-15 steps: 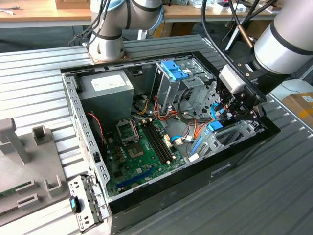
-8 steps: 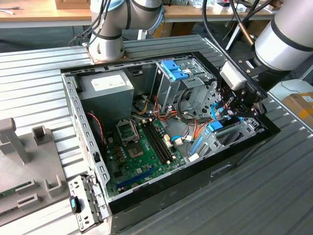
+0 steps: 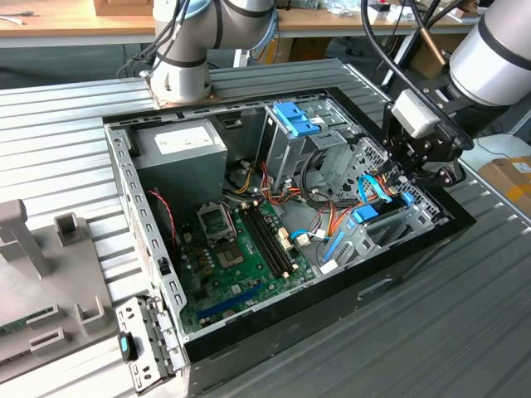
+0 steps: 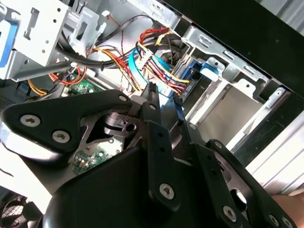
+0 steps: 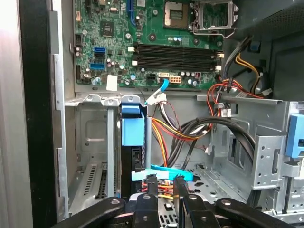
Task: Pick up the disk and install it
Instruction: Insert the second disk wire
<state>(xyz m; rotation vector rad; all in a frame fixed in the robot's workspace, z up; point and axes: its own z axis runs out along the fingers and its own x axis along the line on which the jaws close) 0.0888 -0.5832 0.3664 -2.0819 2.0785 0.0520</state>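
Disk (image 5: 132, 142) sits upright on edge in the drive bay (image 5: 92, 142) of the computer case (image 3: 398, 274), beside the bay's divider wall. Gripper (image 5: 164, 183) hangs just over the disk's near end, fingers (image 5: 151, 186) slightly apart, clamped on nothing. Keep the push square along the bay rails and clear of the cables (image 5: 190, 130) beside it.

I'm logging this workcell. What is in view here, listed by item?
case: one, black, open on the ribbed table.
motherboard: one, green, on the case floor.
power supply: one, grey, far corner of the case.
cage: one, metal, blue clip on top, mid-case.
disk: one, dark with blue carrier, upright in the bay at the case's edge on the exterior view's right.
cables: many, red, yellow, black, blue, beside the bay.
fixture: one, grey, on the exterior view's left.
arms: two, grey.
pincer: one, black, by the disk's end.
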